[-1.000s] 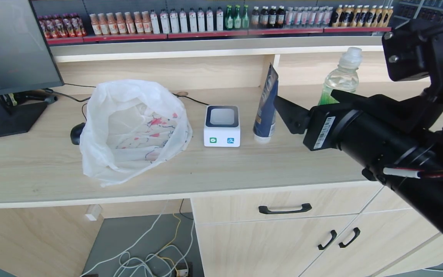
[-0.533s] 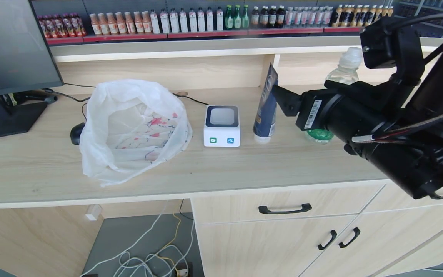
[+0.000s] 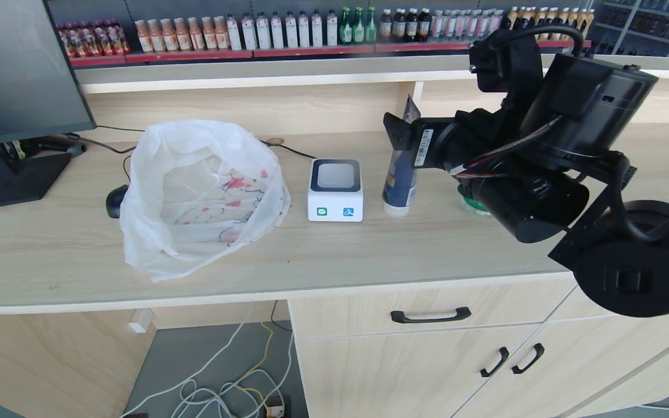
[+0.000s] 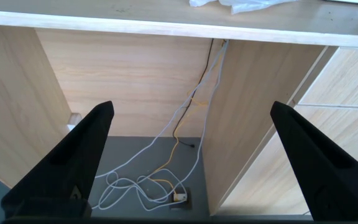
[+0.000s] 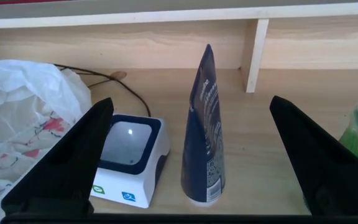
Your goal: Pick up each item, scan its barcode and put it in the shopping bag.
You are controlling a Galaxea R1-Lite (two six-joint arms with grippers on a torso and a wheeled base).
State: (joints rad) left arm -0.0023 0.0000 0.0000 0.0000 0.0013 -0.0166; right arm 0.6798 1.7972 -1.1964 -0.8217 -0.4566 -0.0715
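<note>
The right gripper (image 5: 191,106), held level on its outstretched arm, faces the upright dark-blue plastic tube (image 5: 205,143) from nearby, fingers spread wide, gripping nothing.

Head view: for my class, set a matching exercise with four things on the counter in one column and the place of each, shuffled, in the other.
1 shopping bag
2 scanner
3 blue tube
4 computer mouse

a upright, just right of the scanner
b between bag and tube
c half hidden at the bag's left side
d open-mouthed, left of the scanner

Pairs: 1-d, 2-b, 3-a, 4-c
</note>
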